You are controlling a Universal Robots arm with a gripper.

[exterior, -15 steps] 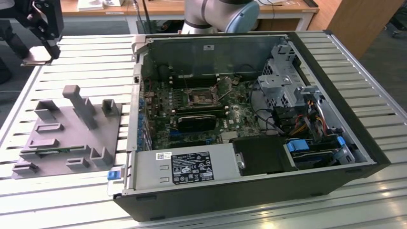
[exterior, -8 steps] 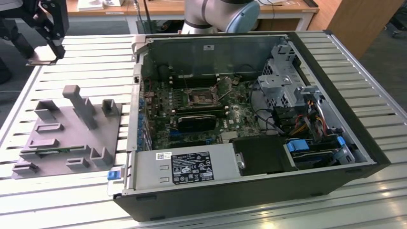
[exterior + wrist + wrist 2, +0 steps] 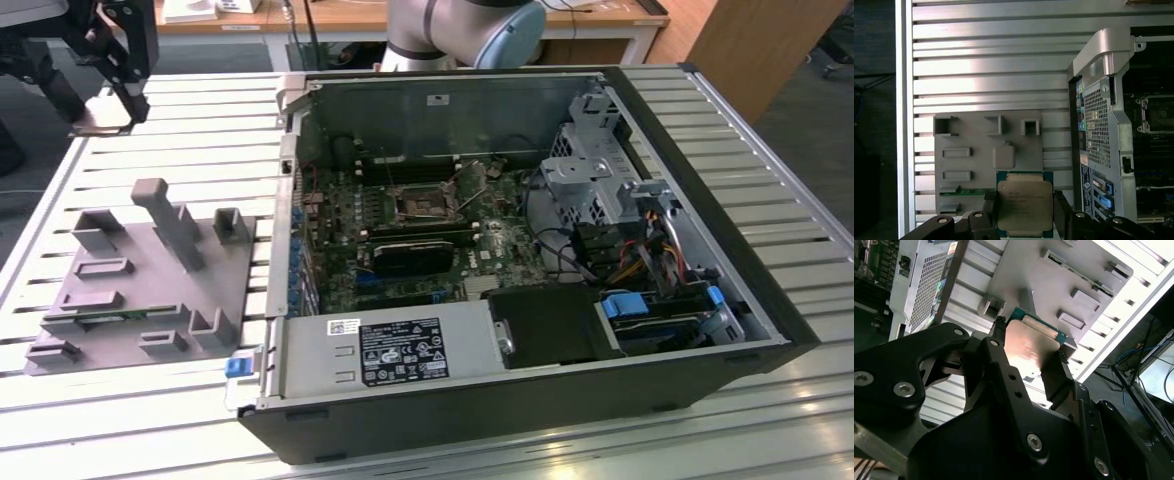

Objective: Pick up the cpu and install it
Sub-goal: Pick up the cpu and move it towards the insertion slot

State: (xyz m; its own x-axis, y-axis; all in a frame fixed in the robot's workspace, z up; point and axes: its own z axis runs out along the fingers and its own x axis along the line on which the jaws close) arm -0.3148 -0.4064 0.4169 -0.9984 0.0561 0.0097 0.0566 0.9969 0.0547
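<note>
Claw (image 3: 1025,201) pinches cpu (image 3: 1024,210) level, silvery plate facing up.

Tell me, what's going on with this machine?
A robot arm's claw grips the cpu, a small silvery chip, by two opposite edges and holds it in the air over the slatted table, near a grey holder tray. The opened computer case lies beside it; the chip is not in it yet.

Open PC case (image 3: 441,105) on slatted table (image 3: 200,105) w/ grey fixture plate (image 3: 134,292) just beside it.
</note>
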